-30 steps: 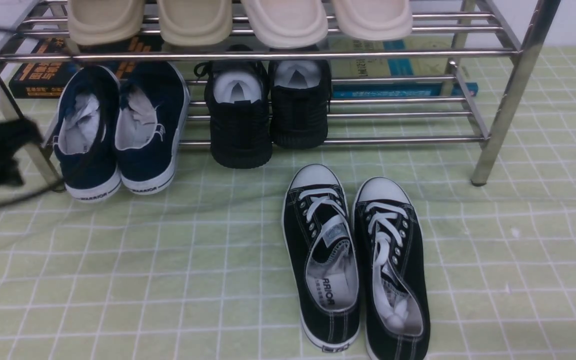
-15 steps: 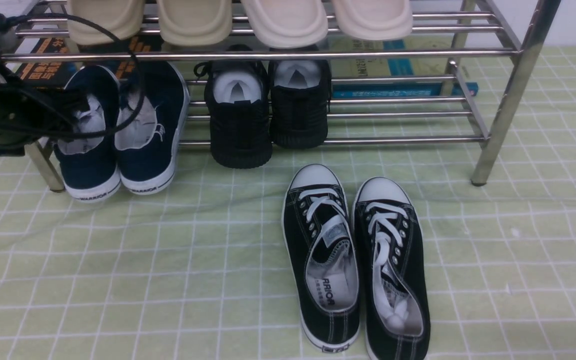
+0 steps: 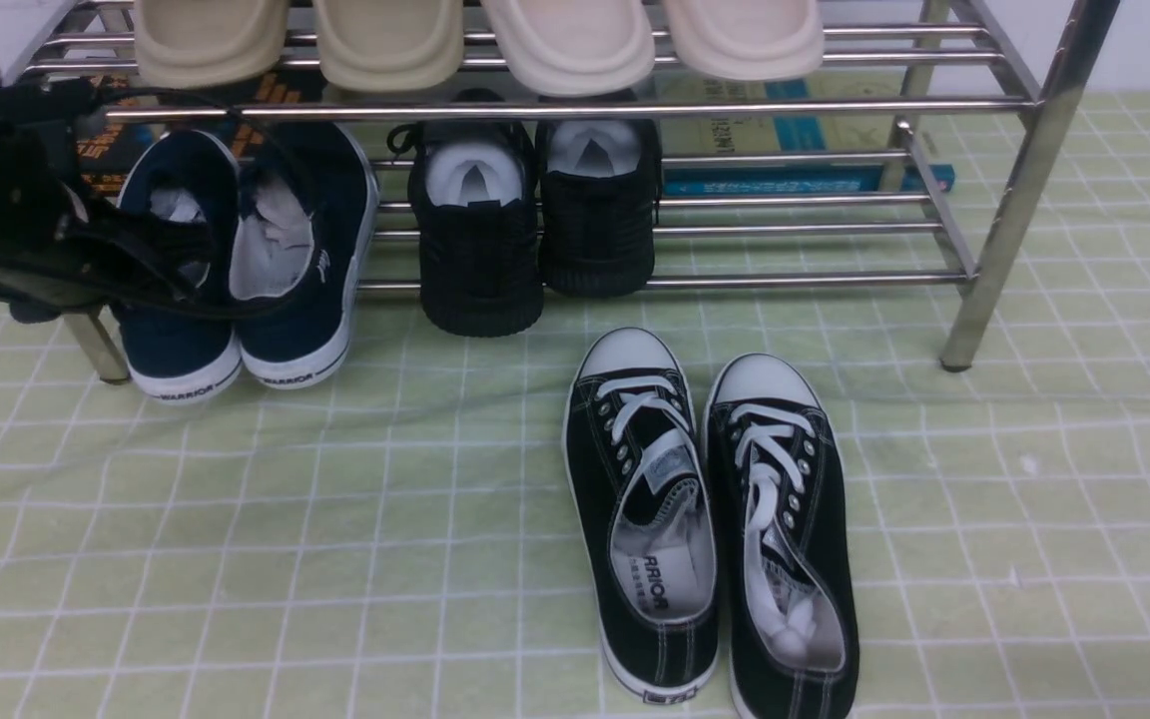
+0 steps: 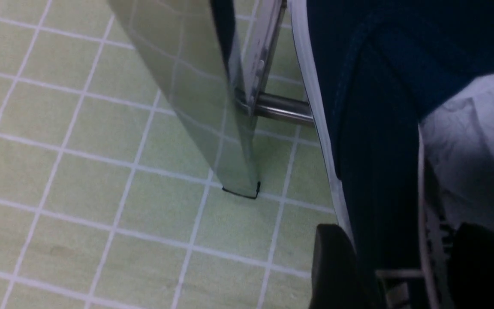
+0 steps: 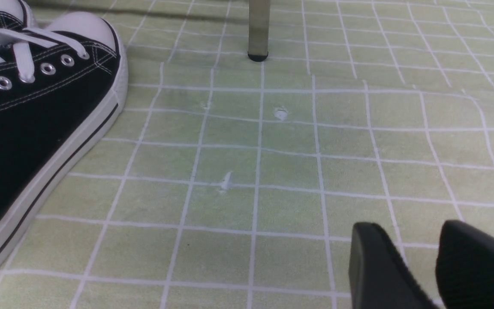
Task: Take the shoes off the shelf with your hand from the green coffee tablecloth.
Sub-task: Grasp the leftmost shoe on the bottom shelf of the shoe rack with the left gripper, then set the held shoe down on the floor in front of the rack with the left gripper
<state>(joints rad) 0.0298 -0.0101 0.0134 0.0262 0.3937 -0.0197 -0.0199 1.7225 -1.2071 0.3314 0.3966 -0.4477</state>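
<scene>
The navy shoes (image 3: 300,300) stand side by side at the left end of the chrome shelf (image 3: 575,108), heels out over the green coffee tablecloth (image 3: 335,519). My left gripper (image 3: 181,255), the hand, reaches in from the left over the left shoe (image 3: 181,345). In the left wrist view the left gripper (image 4: 405,257) stands open astride that shoe's outer wall (image 4: 380,163): one finger (image 4: 332,266) is outside and the other is inside by the white paper (image 4: 474,141). My right gripper (image 5: 414,240) is narrowly open over bare cloth, with nothing in it.
Black knit sneakers (image 3: 535,230) sit on the lower tier beside the navy pair. Beige slippers (image 3: 475,40) lie on the top tier, and books (image 3: 795,130) behind. Black lace-up sneakers (image 3: 715,519) stand on the cloth. A shelf leg (image 4: 212,98) stands close to my left gripper.
My left arm came in from the left edge, went down beside the shelf leg and moved right into the left navy shoe. The shoes have not shifted.
</scene>
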